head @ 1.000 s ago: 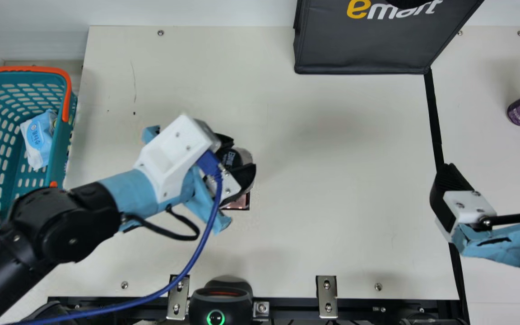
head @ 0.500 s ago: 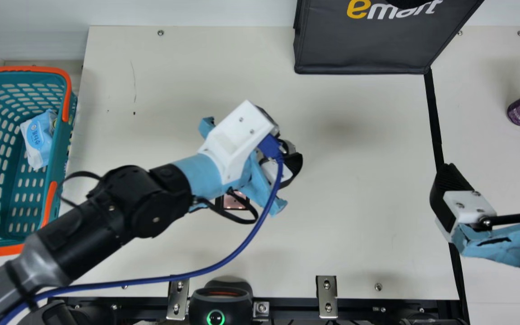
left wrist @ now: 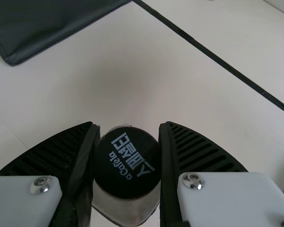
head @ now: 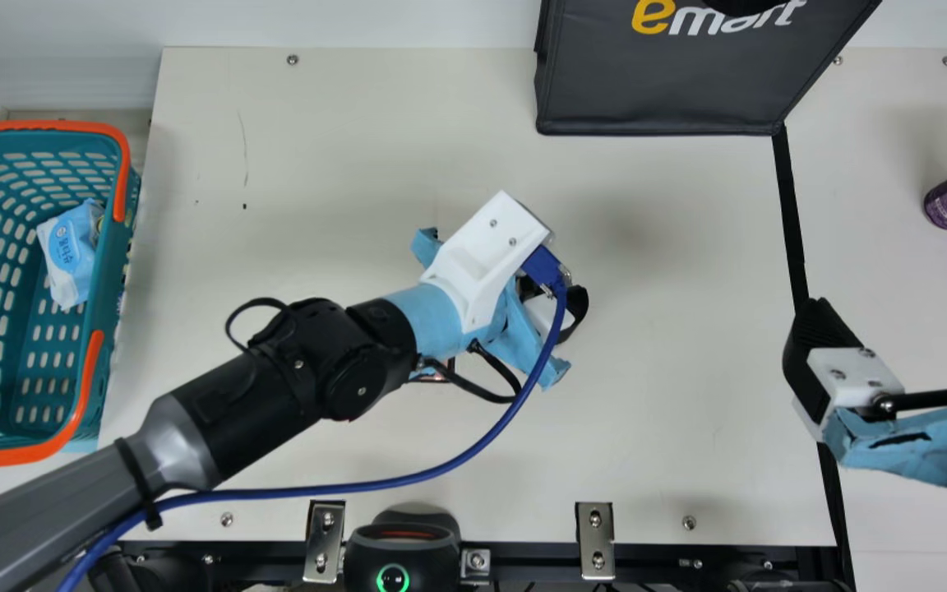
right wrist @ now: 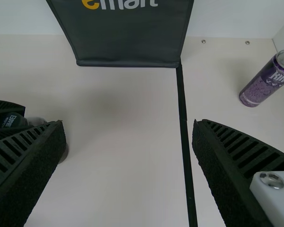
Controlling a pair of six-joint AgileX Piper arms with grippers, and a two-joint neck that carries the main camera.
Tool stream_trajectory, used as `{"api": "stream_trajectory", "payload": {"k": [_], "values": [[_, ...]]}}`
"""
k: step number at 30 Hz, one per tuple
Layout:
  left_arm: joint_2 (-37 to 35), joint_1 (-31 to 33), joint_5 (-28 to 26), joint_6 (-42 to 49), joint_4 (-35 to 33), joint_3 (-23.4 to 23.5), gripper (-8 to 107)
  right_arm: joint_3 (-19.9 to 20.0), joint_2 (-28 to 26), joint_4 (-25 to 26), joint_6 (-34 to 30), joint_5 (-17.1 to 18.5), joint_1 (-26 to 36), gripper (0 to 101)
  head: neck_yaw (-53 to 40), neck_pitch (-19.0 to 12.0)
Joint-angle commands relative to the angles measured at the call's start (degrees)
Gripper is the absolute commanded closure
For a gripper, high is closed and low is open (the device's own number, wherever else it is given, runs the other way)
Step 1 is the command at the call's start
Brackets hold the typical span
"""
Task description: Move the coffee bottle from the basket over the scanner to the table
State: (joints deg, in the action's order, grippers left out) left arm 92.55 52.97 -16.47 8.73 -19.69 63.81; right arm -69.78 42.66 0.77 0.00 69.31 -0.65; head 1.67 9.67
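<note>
Left gripper point(head: 554, 298), just right of centre in main view: partly closed, clamped on the coffee bottle point(left wrist: 128, 208), one ribbed finger against each side of the black cap point(left wrist: 127, 165), gap about cap-wide. Bottle is at bottom centre of left wrist view, cap facing the camera, white print on it, silver-grey body below; also at left edge of right wrist view, over the cream table point(head: 671, 370). Right gripper point(head: 901, 312), right edge of main view: open, fingers wide apart.

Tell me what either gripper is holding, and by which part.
The left gripper holds the coffee bottle by its black cap; the right gripper holds nothing.
</note>
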Motion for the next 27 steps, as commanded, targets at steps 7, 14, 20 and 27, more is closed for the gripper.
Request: {"api": "stream_trajectory", "payload": {"k": [7, 14, 20, 27], "values": [[0.4, -0.3, -0.6, 1.5, -3.7, 0.1, 63, 0.0, 0.0, 0.0, 0.0, 0.0, 0.0, 6, -0.1, -1.7], [0.0, -1.2, -2.1, 3.5, -8.7, 0.1, 40, 0.0, 0.0, 0.0, 0.0, -0.1, 0.0, 6, -0.1, -1.7], [-0.9, -3.7, -3.5, 4.6, -15.1, 0.2, 20, 0.0, 0.0, 0.0, 0.0, -0.1, 0.0, 6, -0.1, -1.7], [-4.6, -11.1, -7.5, 8.1, -26.8, -1.1, 9, 0.0, 0.0, 0.0, 0.0, -0.1, 0.0, 6, -0.1, -1.7]]}}
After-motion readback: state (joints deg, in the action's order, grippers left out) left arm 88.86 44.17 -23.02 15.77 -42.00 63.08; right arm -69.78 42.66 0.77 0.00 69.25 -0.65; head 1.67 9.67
